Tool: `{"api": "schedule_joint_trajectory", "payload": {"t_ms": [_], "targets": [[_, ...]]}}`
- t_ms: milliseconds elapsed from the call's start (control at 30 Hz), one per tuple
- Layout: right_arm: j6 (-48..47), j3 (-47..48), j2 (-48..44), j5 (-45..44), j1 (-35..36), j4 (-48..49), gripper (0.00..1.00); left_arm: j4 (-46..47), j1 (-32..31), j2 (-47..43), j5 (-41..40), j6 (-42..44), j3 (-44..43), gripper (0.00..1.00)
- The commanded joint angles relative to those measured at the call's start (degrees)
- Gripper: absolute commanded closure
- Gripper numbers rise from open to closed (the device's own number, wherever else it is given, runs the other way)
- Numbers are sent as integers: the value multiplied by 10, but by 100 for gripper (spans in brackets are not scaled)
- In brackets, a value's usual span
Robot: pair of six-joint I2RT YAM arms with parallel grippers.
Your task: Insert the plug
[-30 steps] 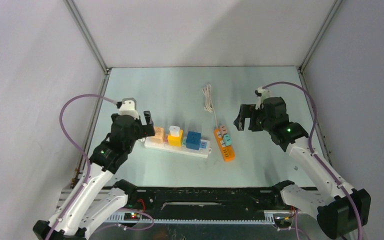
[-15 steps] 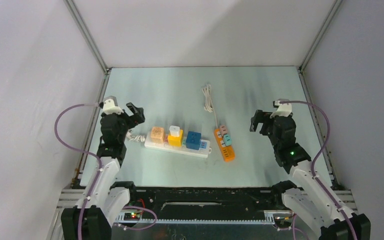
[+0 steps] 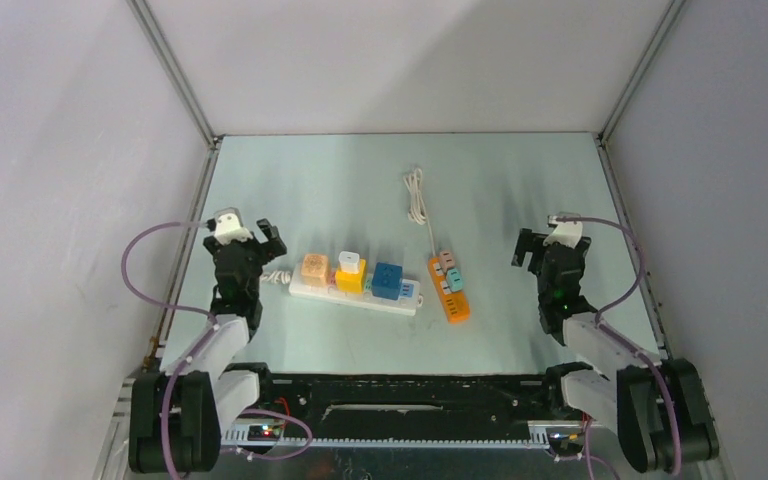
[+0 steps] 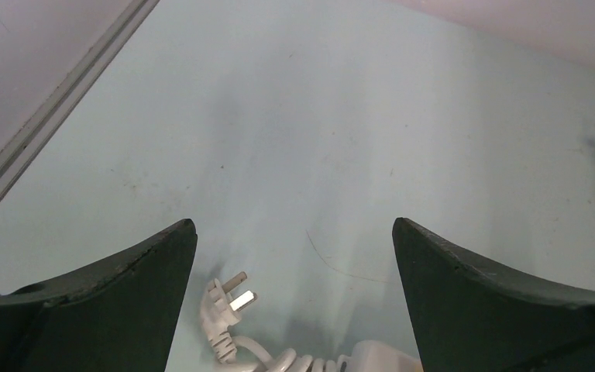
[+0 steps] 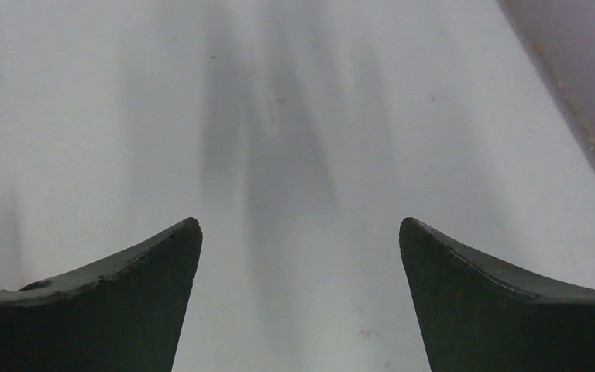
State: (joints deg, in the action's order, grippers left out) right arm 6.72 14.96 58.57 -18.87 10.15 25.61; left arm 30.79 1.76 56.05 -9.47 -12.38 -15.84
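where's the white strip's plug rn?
The plug lies on the table off the white power strip's left end, by the left gripper; left wrist view shows it low between the fingers.

Right tool (image 5: pixel 298 294) spread wide, empty, above bare table (image 5: pixel 294 116)

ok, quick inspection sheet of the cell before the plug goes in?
Surface: table pale green, faint scuffs.
Job's things: plug loose, prongs bare, off white strip's left end; orange strip to its right.
Clutter: peach, yellow, blue cubes on white strip.
Grippers: left gripper and right gripper open, empty.
Cables: plug cord bunched by white strip; orange strip's cord coiled far side; purple cables looped at both sides.
Surroundings: grey walls, metal rails, black front beam with wiring.
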Motion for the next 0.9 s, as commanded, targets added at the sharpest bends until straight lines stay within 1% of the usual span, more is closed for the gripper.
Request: {"api": "schedule_joint_trajectory", "payload": {"t_ms": [0, 67, 167, 233, 300, 400, 433, 500, 533, 600, 667, 700, 733, 767, 800, 833, 867], "targets": [[-23, 10, 54, -26, -24, 148, 0, 48, 7, 44, -2, 17, -44, 0], [-31, 10, 76, -20, -29, 173, 1, 54, 7, 53, 7, 18, -55, 0], [-43, 3, 106, -20, -34, 228, 0, 128, 7, 42, 28, 39, -26, 0], [-46, -5, 126, -15, -39, 257, 0, 166, 6, 37, 27, 46, -10, 0], [-48, -5, 143, -13, -40, 270, 1, 145, 6, 32, 29, 41, -14, 0], [-45, -10, 159, -10, -40, 289, 0, 46, 7, 27, 22, 48, -42, 0], [-49, -14, 162, -8, -40, 303, 0, 26, 7, 27, 14, 50, -43, 0], [-47, -14, 161, -7, -41, 303, 1, 28, 6, 31, -8, 48, -30, 0], [-44, -13, 161, -7, -42, 299, 0, 50, 6, 36, -13, 63, -19, 0], [-41, -14, 163, -7, -45, 301, 0, 171, 4, 55, -37, 94, 30, 0], [-23, -22, 166, 5, -58, 311, 0, 215, 4, 60, -45, 111, 48, 0], [-18, -32, 178, 21, -65, 335, 0, 215, 5, 73, -48, 110, 46, 0], [-24, -41, 200, 23, -72, 383, 0, 234, 5, 96, -39, 115, 44, 0], [-21, -38, 196, 24, -72, 374, 1, 282, 4, 138, -24, 122, 53, 0], [-15, -29, 181, 39, -74, 332, 0, 345, 1, 174, -20, 135, 60, 0], [-25, -27, 185, 68, -79, 330, 0, 318, 0, 159, -24, 130, 59, 0], [-36, -23, 197, 83, -80, 345, 0, 266, 0, 147, -31, 128, 47, 0]]}}
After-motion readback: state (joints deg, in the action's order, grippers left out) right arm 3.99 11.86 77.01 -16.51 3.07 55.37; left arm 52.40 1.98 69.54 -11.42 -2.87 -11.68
